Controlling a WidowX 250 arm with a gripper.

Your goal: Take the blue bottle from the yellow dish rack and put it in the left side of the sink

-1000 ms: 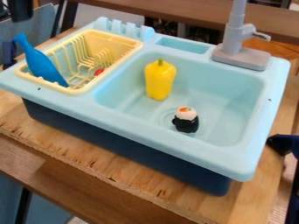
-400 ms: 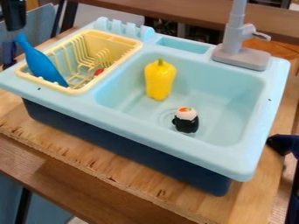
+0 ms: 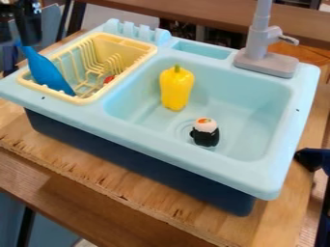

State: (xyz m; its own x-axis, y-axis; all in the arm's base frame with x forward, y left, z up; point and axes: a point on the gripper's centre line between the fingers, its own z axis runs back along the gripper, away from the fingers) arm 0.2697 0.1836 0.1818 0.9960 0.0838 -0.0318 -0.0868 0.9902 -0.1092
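The black gripper [image 3: 28, 37] has come down at about 10 to 11 o'clock in the view, lower than in the earlier frames; the things in the sink and rack lie as they did. Whether it is open or closed, I cannot tell. It is right by the narrow upper end of the blue bottle-shaped toy [image 3: 47, 72]; whether they touch is unclear.

This toy is at 5 o'clock from the gripper, leaning in the pale yellow dish rack [image 3: 122, 42], its neck jutting over the rim toward 11 o'clock and its wide body slanting down inside. At 3 o'clock from the toy, a small red item [image 3: 109, 79] shows among the rack's prongs.

The rack sits in the 10 to 11 o'clock part of the light blue sink [image 3: 187, 153]. In the basin, a yellow pepper [image 3: 176, 89] with a green stem stands near 12 o'clock, and a black-and-white sushi roll [image 3: 205, 132] with an orange-marked top is at 5 o'clock from it, near the drain. The grey faucet [image 3: 266, 62] rises at 1 to 2 o'clock. Wooden boards [image 3: 122, 190] lie under the sink.
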